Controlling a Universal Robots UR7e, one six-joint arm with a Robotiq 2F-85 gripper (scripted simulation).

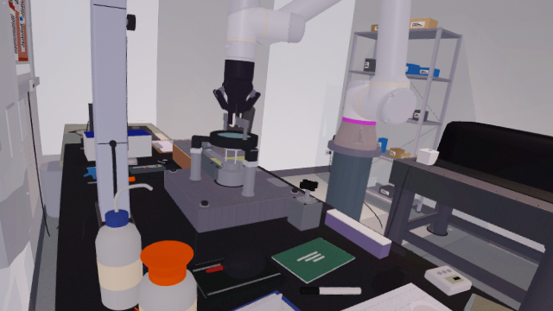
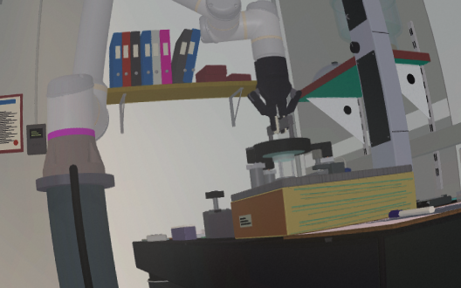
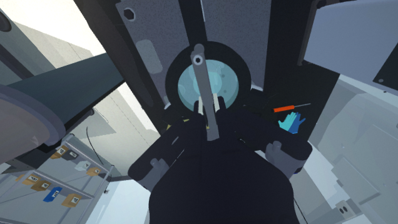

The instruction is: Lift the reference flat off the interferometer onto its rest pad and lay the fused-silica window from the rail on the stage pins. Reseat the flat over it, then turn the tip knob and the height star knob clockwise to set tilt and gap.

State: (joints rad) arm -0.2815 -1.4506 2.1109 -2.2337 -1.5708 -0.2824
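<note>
On the grey interferometer base point(image 1: 233, 196) the black-ringed reference flat point(image 1: 233, 138) with its pale blue glass sits on the posts, and my gripper point(image 1: 235, 122) stands right above it, closed on the flat's upright grey handle point(image 3: 205, 94). The wrist camera looks down the handle onto the blue glass disc point(image 3: 208, 85). Under the flat a clear round piece rests over the stage point(image 1: 232, 172); I cannot tell it apart from the pins. A black star knob point(image 1: 308, 185) tops a small grey block point(image 1: 305, 212) right of the base.
A tall grey column point(image 1: 109, 108) rises at the left, with wash bottles point(image 1: 119, 259) in front. A green notebook point(image 1: 313, 258), a lilac bar point(image 1: 357, 233) and a marker point(image 1: 331, 290) lie on the near bench. The arm's pedestal point(image 1: 351, 172) stands to the right.
</note>
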